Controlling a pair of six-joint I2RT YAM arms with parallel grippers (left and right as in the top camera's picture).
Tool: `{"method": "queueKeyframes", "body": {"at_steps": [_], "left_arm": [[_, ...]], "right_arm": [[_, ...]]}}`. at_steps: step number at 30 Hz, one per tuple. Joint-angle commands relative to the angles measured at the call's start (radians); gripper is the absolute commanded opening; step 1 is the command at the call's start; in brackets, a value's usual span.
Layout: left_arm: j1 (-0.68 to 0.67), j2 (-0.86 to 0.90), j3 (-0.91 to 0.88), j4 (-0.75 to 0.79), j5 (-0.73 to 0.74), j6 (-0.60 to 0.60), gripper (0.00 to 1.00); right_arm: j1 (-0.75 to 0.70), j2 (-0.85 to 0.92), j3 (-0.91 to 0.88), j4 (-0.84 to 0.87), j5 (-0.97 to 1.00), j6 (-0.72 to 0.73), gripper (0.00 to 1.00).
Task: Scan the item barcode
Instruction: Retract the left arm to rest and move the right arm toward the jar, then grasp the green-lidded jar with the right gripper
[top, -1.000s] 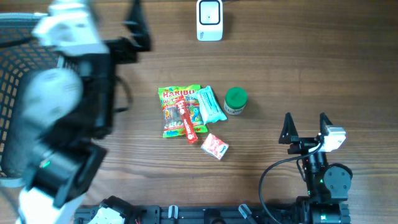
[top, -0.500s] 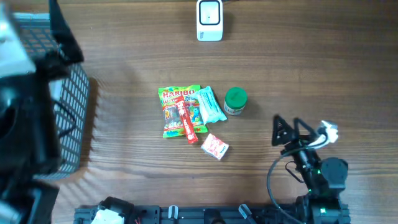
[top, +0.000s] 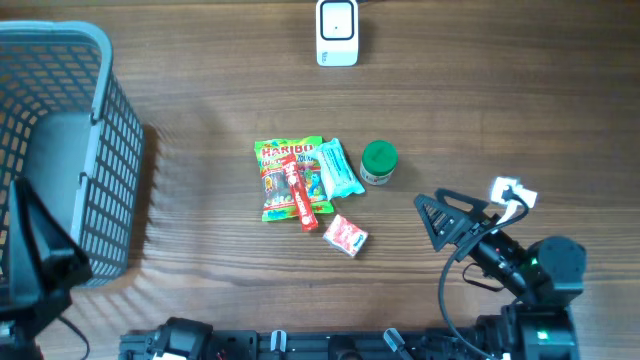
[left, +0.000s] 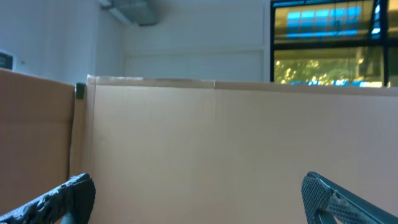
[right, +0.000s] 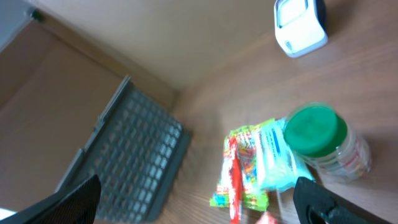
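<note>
Claws first: both of mine stand wide apart, with nothing between the fingers. My right claw (top: 432, 220) hangs over the right front part of the desk (top: 520, 110). It points left toward the little pile of goods and is clear of all of it. My left claw (left: 199, 208) faces a brown cardboard wall (left: 205, 143), with one dark fingertip (left: 65, 196) at each lower corner of its own view. From overhead, my left arm (top: 40, 260) is a dark shape at the front left, against the near side of the grey basket (top: 110, 150).

Everything that might be scanned lies near the middle of the desk. The Haribo bag (top: 280, 165) lies flat. A red stick (top: 299, 198) rests on top of it, slanting toward the front right. A teal packet (top: 341, 168) touches the bag's right edge. The green-lidded jar (top: 379, 160) stands upright just beside that packet, on its right. A small red-and-white packet (top: 346, 236) lies in front of the pile, just beside the stick's lower end. I cannot tell which of these is the one to scan, and no barcode is readable.

The white scanner (top: 337, 32) stands at the far edge of the desk, in the centre, well apart from the pile and from both my claws.
</note>
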Motion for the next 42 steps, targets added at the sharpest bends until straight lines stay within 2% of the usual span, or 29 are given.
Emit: {"method": "queueKeyframes", "body": {"at_steps": [1, 6, 9, 12, 15, 19, 22, 23, 26, 28, 32, 33, 35, 37, 40, 42], "left_arm": [[0.010, -0.071, -0.063, 0.016, 0.113, -0.015, 1.00], [0.010, -0.240, -0.179, 0.091, 0.164, -0.015, 1.00], [0.010, -0.294, -0.180, 0.092, 0.168, -0.016, 1.00], [0.010, -0.293, -0.175, 0.074, 0.158, -0.020, 1.00], [0.014, -0.323, -0.157, 0.010, 0.146, -0.113, 1.00], [0.034, -0.420, -0.214, 0.011, 0.150, -0.113, 1.00], [0.053, -0.469, -0.308, 0.051, 0.150, -0.113, 1.00], [0.060, -0.477, -0.350, 0.069, 0.151, -0.114, 1.00], [0.061, -0.477, -0.424, 0.098, 0.161, -0.221, 1.00], [0.064, -0.477, -0.470, 0.117, 0.158, -0.225, 1.00], [0.063, -0.477, -0.493, -0.031, 0.160, -0.234, 1.00], [0.063, -0.477, -0.493, -0.122, 0.182, -0.300, 1.00], [0.063, -0.472, -0.534, -0.216, 0.247, -0.313, 1.00], [0.063, -0.472, -0.641, -0.234, 0.319, -0.271, 1.00], [0.063, -0.472, -0.783, -0.208, 0.333, -0.283, 1.00], [0.063, -0.471, -0.856, -0.181, 0.332, -0.314, 1.00]], "right_arm": [[0.003, 0.043, 0.185, -0.173, 0.061, -0.105, 0.99], [0.039, 0.214, 0.457, -0.467, 0.162, -0.242, 1.00], [0.153, 0.360, 0.584, -0.492, 0.229, -0.256, 1.00], [0.212, 0.463, 0.608, -0.519, 0.175, -0.255, 1.00], [0.212, 0.561, 0.602, -0.521, 0.168, -0.198, 1.00], [0.212, 0.708, 0.661, -0.544, 0.281, -0.086, 1.00], [0.249, 0.868, 0.849, -0.724, 0.493, -0.049, 0.99], [0.288, 0.973, 0.986, -0.838, 0.585, -0.035, 1.00], [0.373, 1.165, 1.213, -1.007, 0.700, 0.051, 1.00], [0.390, 1.281, 1.312, -1.103, 0.721, 0.162, 1.00], [0.390, 1.370, 1.324, -1.101, 0.683, 0.189, 1.00], [0.390, 1.376, 1.324, -1.096, 0.659, 0.188, 1.00], [0.390, 1.377, 1.323, -1.060, 0.697, 0.172, 1.00], [0.390, 1.392, 1.323, -1.017, 0.673, 0.141, 1.00], [0.389, 1.460, 1.323, -1.074, 0.690, 0.238, 1.00], [0.390, 1.527, 1.323, -1.085, 0.684, 0.245, 1.00]]}}
